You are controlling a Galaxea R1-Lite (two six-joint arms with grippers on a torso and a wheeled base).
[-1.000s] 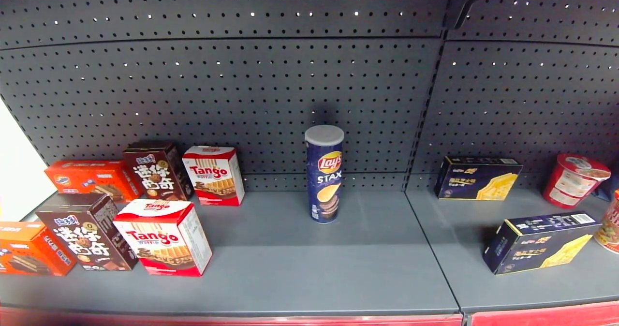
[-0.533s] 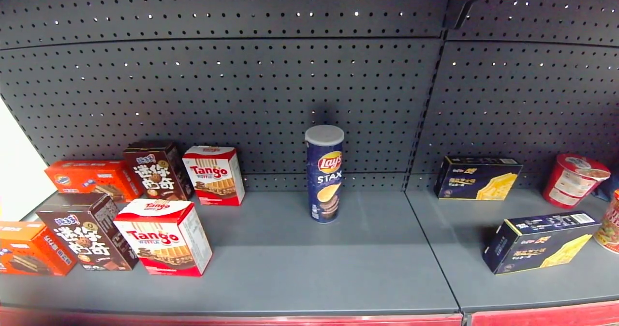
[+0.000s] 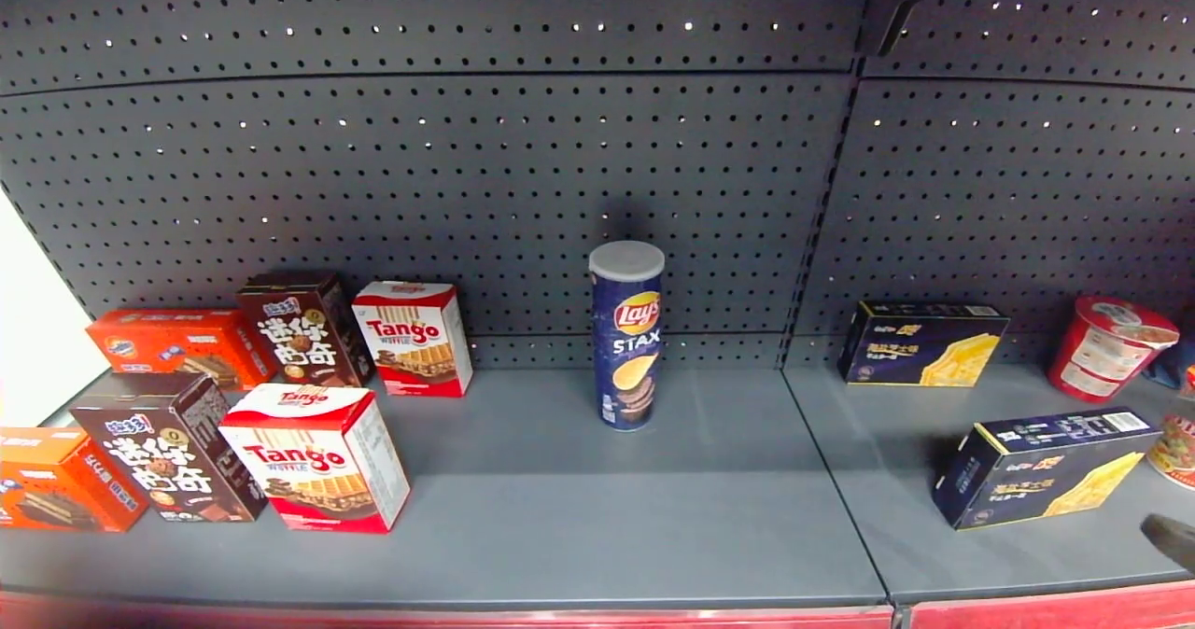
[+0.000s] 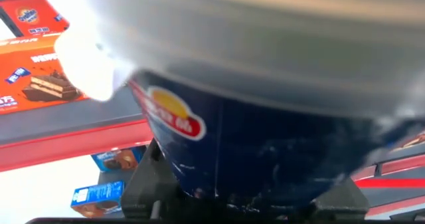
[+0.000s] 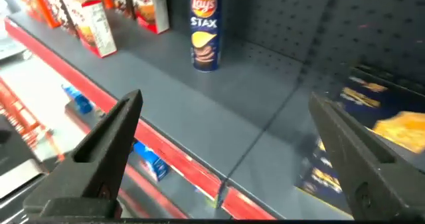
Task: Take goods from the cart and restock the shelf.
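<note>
so far one can (image 3: 625, 335) stands on the shelf (image 3: 597, 517), left gripper (image 4: 246, 199) clamps a second can (image 4: 265, 137) not yet placed, right gripper (image 5: 232, 161) spread and empty.

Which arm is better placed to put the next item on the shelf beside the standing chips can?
Left. The left tool grips a blue can, ready for the shelf. The right tool hangs open and empty near the shelf's front edge.

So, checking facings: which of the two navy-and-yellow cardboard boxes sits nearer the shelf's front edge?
The skewed navy-and-yellow cardboard box, farther right, nearer the red front edge; the other navy-and-yellow box stands back by the perforated panel.
</note>
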